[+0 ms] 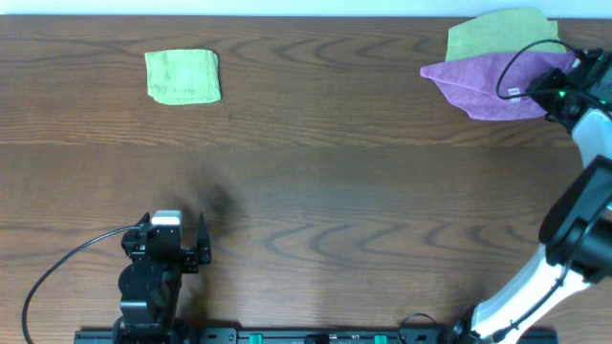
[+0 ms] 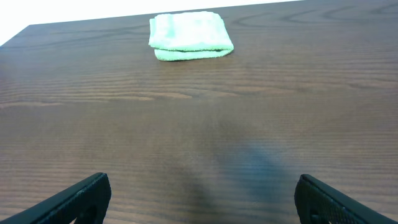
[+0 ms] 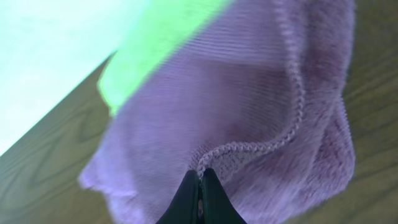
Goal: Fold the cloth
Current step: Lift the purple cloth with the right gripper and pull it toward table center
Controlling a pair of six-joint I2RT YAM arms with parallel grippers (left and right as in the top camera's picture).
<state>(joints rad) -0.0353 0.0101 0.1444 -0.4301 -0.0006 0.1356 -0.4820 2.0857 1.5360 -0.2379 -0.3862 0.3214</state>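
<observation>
At the far right of the counter [image 1: 335,172], pinched tight at its stitched hem by the fully closed right claw [image 3: 200,179]: the cloth [image 1: 475,81], lying partly over a lime-green cloth [image 1: 497,33]. Near left, spread wide, holding nothing: the left claw [image 2: 199,199]

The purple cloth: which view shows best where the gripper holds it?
Right wrist: the right gripper is shut on the stitched edge of the cloth, close up. Overhead shows the cloth partly over a green cloth, the grip hidden by the arm. Left wrist does not show it.
</observation>
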